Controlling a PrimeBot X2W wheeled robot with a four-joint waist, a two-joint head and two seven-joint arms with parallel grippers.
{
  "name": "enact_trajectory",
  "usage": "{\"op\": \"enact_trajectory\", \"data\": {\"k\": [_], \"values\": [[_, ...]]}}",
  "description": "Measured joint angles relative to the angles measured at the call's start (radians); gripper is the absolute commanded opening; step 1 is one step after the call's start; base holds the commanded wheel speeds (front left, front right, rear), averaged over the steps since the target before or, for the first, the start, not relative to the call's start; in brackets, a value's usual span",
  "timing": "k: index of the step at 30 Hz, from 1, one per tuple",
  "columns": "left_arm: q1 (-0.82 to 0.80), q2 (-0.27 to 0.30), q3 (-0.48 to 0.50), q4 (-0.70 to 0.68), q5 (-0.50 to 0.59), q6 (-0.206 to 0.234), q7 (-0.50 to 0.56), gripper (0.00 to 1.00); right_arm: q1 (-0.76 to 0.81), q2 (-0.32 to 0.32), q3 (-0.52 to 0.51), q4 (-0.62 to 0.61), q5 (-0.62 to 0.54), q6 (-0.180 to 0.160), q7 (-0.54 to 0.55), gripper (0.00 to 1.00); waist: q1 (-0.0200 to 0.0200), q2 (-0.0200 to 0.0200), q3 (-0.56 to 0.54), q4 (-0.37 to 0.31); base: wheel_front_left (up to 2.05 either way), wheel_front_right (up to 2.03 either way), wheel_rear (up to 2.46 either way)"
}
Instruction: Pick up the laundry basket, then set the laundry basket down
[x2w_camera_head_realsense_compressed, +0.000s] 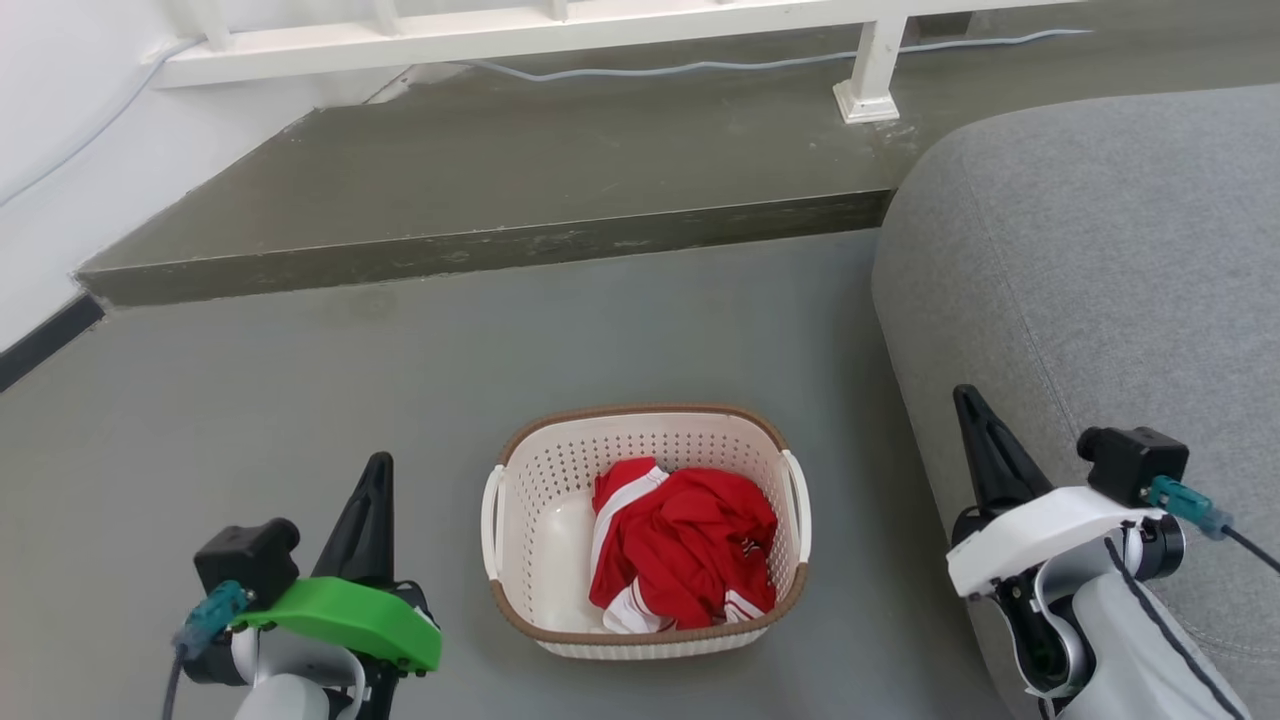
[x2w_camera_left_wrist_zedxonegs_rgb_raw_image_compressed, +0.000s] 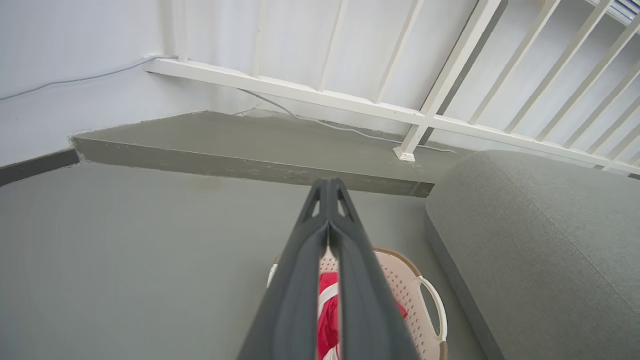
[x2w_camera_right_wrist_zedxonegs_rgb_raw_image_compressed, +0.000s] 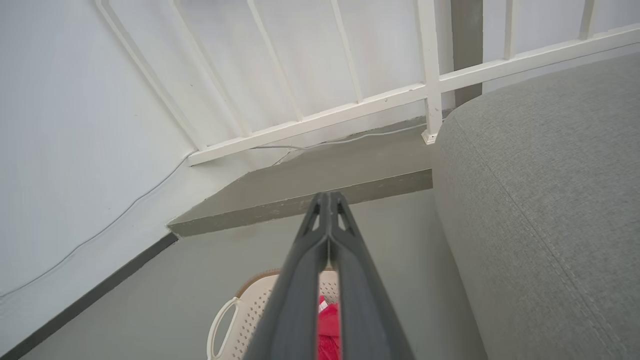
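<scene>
Two grippers flank the laundry basket on the grey floor: the left gripper and right gripper, both apart from it, fingers closed together, empty. A red garment lies inside.

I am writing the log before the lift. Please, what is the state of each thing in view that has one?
laundry basket: upright on the floor, not lifted, nothing gripping it.
red and white garment: crumpled inside the basket.
left end effector: shut, empty, apart from the basket.
right end effector: shut, empty, apart from the basket.
</scene>
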Motion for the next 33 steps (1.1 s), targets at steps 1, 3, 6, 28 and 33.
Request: {"op": "enact_trajectory", "data": {"k": [1, 3, 6, 28, 33], "values": [[0.0, 0.0, 0.002, 0.0, -0.015, 0.0, 0.006, 0.0, 0.0, 0.001, -0.004, 0.0, 0.015, 0.0, 0.006, 0.0, 0.0, 0.0, -0.001, 0.001, 0.0, 0.0, 0.0], [0.0, 0.0, 0.008, 0.0, -0.041, 0.0, 0.013, 0.0, 0.0, 0.004, -0.012, -0.001, 0.042, 0.0, 0.014, 0.0, 0.0, 0.0, -0.003, 0.002, 0.0, 0.0, 0.0], [0.0, 0.0, 0.015, -0.001, -0.095, 0.0, 0.022, 0.0, 0.0, 0.006, -0.022, -0.002, 0.095, 0.001, 0.025, 0.0, -0.0001, 0.0, -0.005, 0.004, 0.0, 0.0, 0.0], [0.0, -0.001, 0.07, -0.007, -0.344, -0.002, 0.099, 0.0, 0.004, 0.026, -0.109, -0.017, 0.337, 0.016, 0.102, 0.0, 0.0, 0.0, -0.02, 0.014, 0.0, 0.0, 0.0], [0.0, 0.0, 0.086, -0.008, -0.405, -0.002, 0.114, 0.0, 0.004, 0.031, -0.129, -0.022, 0.396, 0.017, 0.123, 0.0, 0.0, 0.0, -0.023, 0.017, 0.0, 0.0, 0.0]]}}
